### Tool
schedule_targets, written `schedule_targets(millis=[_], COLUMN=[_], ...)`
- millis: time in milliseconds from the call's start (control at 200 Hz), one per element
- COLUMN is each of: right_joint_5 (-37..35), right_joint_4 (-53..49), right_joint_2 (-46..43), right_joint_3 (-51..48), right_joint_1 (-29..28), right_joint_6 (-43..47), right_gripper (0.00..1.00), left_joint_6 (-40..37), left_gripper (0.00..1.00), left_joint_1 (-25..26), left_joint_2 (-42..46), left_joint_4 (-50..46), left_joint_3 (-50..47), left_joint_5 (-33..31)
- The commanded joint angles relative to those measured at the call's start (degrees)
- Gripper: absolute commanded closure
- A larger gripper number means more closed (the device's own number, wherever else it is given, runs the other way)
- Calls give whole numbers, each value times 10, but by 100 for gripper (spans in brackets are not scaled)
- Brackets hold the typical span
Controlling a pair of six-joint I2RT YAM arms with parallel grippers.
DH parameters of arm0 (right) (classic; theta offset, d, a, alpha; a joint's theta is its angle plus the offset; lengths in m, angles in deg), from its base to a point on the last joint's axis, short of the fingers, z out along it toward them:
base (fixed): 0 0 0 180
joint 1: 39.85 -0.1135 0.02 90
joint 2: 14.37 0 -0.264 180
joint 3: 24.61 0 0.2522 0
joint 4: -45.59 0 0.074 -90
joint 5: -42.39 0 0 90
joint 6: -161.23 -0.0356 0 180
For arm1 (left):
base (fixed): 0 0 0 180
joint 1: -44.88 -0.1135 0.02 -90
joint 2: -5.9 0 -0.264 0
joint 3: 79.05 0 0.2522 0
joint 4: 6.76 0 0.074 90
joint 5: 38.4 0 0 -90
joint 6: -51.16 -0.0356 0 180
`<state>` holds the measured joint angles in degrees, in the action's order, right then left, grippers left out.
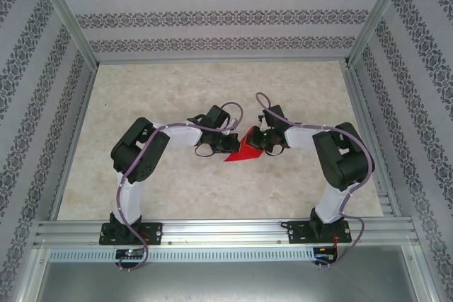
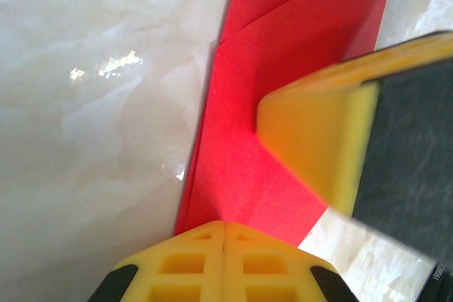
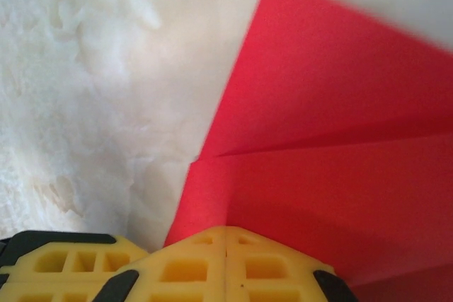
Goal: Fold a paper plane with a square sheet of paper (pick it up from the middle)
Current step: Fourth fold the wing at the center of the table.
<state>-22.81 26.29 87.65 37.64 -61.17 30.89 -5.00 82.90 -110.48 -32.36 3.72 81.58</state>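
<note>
Red paper [image 1: 241, 153] in left gripper [image 2: 224, 225], right gripper [image 3: 225, 231]

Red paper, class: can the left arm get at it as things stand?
Likely yes: the left gripper is shut on the red paper, nothing between; the right gripper pinches it too.

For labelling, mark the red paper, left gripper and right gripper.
red paper [image 1: 241, 151], top external view, its exposed middle.
left gripper [image 2: 224, 225], left wrist view, seam between shut fingertips.
right gripper [image 3: 225, 230], right wrist view, seam between shut fingertips.
</note>
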Motion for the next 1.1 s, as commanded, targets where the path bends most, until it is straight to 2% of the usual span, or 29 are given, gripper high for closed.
schedule_targets(millis=[0,160,310,450,624,774,1094], right_joint_5=[-69,-65,-43,-33,-24,-33,-78], right_joint_4=[-17,-19,-10,3,26,26,35], right_joint_2=[-10,-46,-78,-52,-10,7,3], right_joint_3=[-11,1,1,4,-6,-22,-33], right_joint_1=[47,51,11,-22,-24,7,109], right_joint_6=[22,29,25,5,-5,8,17], right_gripper=[95,95,94,94,95,95,95], left_joint_6=[-13,-13,-13,-15,-13,-13,-20], left_gripper=[100,100,100,100,100,100,100], left_joint_1=[4,4,4,4,4,4,4], left_joint_2=[-34,-34,-34,-34,-33,-34,-31], left_joint_4=[-78,-77,-76,-77,-80,-82,-91], left_joint_3=[-15,-14,-13,-12,-14,-19,-28], left_joint_5=[-51,-50,-50,-51,-54,-57,-68])
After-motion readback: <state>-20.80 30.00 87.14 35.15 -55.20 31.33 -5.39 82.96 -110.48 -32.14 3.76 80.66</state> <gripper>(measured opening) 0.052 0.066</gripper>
